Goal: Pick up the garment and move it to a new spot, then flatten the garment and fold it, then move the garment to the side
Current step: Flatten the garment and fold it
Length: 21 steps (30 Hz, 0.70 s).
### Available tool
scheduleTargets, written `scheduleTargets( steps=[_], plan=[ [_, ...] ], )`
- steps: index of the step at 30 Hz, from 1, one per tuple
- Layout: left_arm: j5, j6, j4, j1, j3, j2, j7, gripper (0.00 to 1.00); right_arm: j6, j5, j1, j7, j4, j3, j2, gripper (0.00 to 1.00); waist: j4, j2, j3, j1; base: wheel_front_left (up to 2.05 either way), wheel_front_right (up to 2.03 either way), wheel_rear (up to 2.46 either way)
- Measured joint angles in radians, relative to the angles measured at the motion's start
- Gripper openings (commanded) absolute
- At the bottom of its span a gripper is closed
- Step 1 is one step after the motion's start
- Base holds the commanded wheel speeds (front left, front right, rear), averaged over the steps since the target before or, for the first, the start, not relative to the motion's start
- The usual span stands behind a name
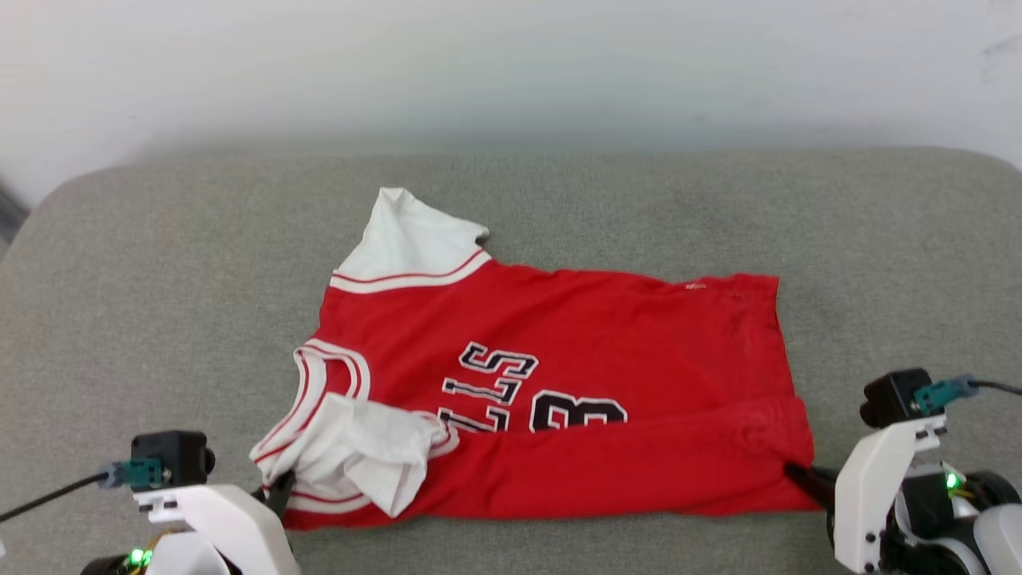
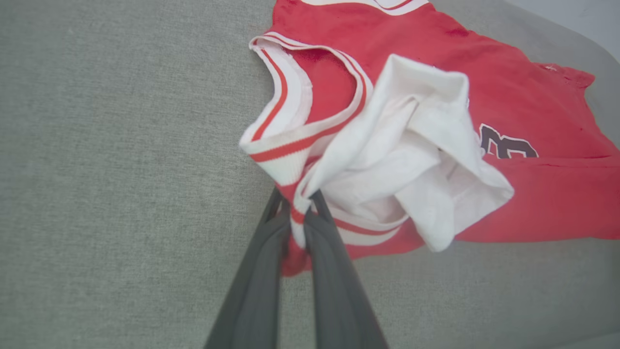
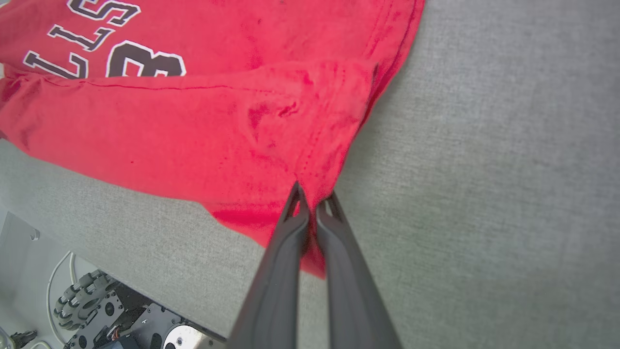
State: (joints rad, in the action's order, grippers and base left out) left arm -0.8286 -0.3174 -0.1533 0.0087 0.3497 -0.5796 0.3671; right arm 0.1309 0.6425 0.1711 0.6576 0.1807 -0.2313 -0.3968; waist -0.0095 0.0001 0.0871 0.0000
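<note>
Left tool is clenched on the striped trim at the near collar end of the shirt, beside a crumpled white sleeve. Right tool pinches the red hem corner at the opposite end. Between them the shirt lies on the grey surface, its near edge folded over the lettering.

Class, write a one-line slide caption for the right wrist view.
Right gripper shut on a hem corner of the red garment, lying on a grey surface.
</note>
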Motion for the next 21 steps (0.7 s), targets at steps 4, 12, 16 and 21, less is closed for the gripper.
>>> scheduleTargets(
  steps=[4, 12, 16, 21],
  plan=[
    [-0.033, -0.002, 0.02, 0.05, -0.002, 0.005, 0.009, 0.0, 0.0, -0.011, -0.069, 0.029, -0.013, 0.039, 0.018, 0.0, -0.004, 0.0, -0.033, 0.0, 0.0, 0.0, 0.0],
    [-0.063, 0.029, 0.121, 0.032, 0.016, 0.066, -0.018, 1.0, 0.0, -0.051, -0.124, -0.047, -0.004, 0.075, 0.063, 1.0, -0.013, 0.0, -0.036, 0.0, 0.0, 0.0, 0.0],
    [-0.038, 0.045, 0.144, -0.013, 0.002, 0.08, -0.08, 1.0, 0.0, -0.077, -0.123, -0.173, -0.04, 0.072, 0.068, 1.0, -0.027, 0.0, -0.035, 0.0, 0.0, 0.0, 0.0],
    [0.004, 0.05, 0.145, -0.066, -0.022, 0.081, -0.164, 1.0, 0.0, -0.142, -0.115, -0.38, -0.089, 0.104, 0.089, 1.0, -0.055, 0.0, -0.035, 0.0, 0.0, 0.0, 0.0]
  ],
)
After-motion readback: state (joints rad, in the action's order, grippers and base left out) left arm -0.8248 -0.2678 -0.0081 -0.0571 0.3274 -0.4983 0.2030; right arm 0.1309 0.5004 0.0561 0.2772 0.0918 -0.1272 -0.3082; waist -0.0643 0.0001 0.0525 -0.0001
